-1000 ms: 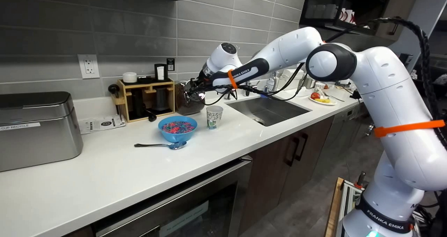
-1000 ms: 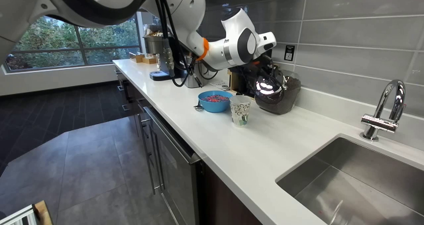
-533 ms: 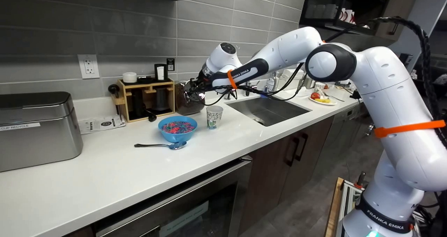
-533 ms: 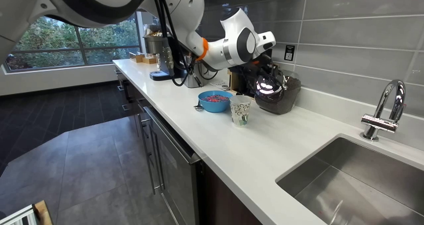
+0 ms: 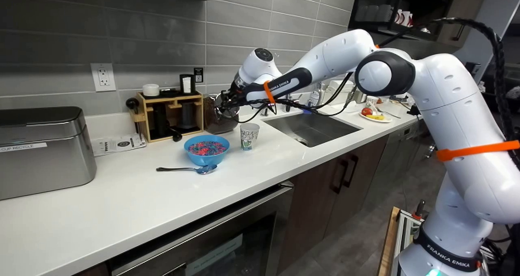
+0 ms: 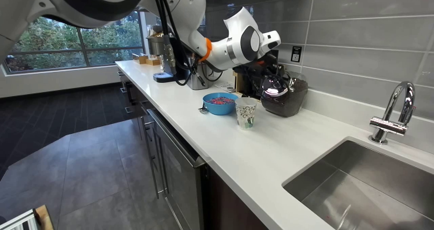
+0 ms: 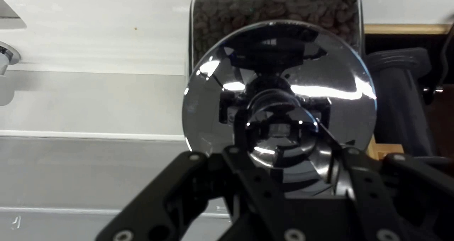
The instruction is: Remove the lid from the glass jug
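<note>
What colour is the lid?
The lid is shiny silver-grey, with dark reflections; best in the wrist view.

Mirror-glossy lid [image 7: 276, 92], glass jug [image 6: 289, 103], wooden rack [image 5: 174, 103]

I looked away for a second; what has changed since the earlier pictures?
The arm's wrist has risen slightly and edged toward picture left in both exterior views, and reflections on the lid have changed. Whether the end effector newly gripped or released anything can't be made out. The glass jug, blue bowl, patterned cup and spoon stayed where they were.
</note>
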Tool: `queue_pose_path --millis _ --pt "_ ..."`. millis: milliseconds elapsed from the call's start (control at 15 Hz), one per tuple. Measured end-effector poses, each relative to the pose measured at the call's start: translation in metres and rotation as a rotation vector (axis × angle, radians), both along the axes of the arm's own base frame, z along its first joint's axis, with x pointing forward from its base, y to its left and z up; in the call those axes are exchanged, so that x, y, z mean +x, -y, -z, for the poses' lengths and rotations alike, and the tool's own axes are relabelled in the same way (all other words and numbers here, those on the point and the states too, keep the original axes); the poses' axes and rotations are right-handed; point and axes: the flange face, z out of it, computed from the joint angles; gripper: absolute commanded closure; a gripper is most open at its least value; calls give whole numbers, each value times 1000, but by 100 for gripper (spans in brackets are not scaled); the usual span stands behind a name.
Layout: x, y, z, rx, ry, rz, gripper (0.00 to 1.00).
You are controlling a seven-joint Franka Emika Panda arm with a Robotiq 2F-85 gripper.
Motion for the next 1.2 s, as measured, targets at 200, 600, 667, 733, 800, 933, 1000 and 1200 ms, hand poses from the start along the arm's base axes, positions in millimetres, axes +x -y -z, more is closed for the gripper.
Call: queue_pose_path --millis 200,600,667,733,800,933,1000,1200 --pt "0 0 -4 11 3 17 78" --pt "-1 3 -15 36 18 34 78" --pt "-1 4 -16 39 21 37 78" --pt "-1 5 -18 40 22 41 78" --pt "-2 6 -19 40 21 44 78" --pt "-3 6 -23 39 3 53 78" --pt "-4 6 -25 40 -11 58 78" --pt "-10 4 -37 40 -67 77 78"
